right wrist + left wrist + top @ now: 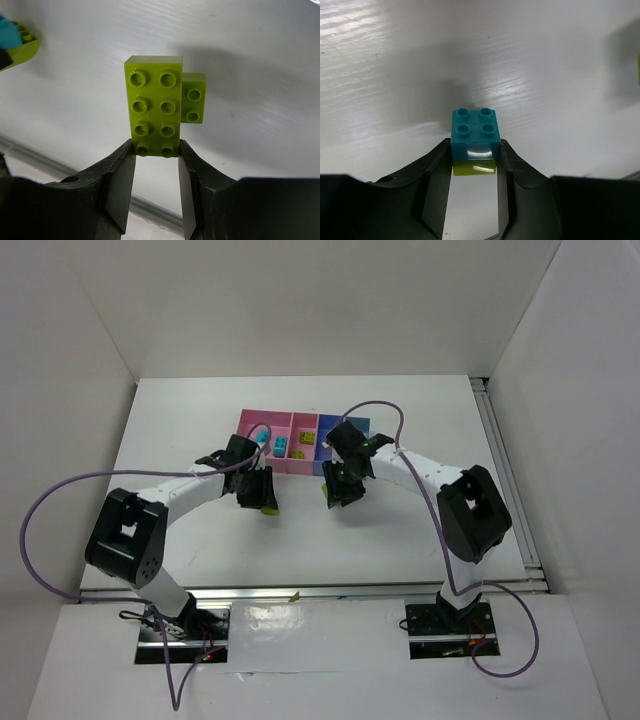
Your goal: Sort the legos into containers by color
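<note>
My left gripper is shut on a teal lego stacked on a lime green lego, held just above the white table. My right gripper is shut on the near end of a long lime green lego, with a smaller lime lego joined at its right side. In the top view both grippers, left and right, hover just in front of the containers, a joined pink and blue tray. Cyan and lime legos lie in the tray.
White walls stand on the left, back and right. A metal rail runs along the table's right edge and another along the near edge. A small tan piece lies on the near rail. Purple cables loop above both arms.
</note>
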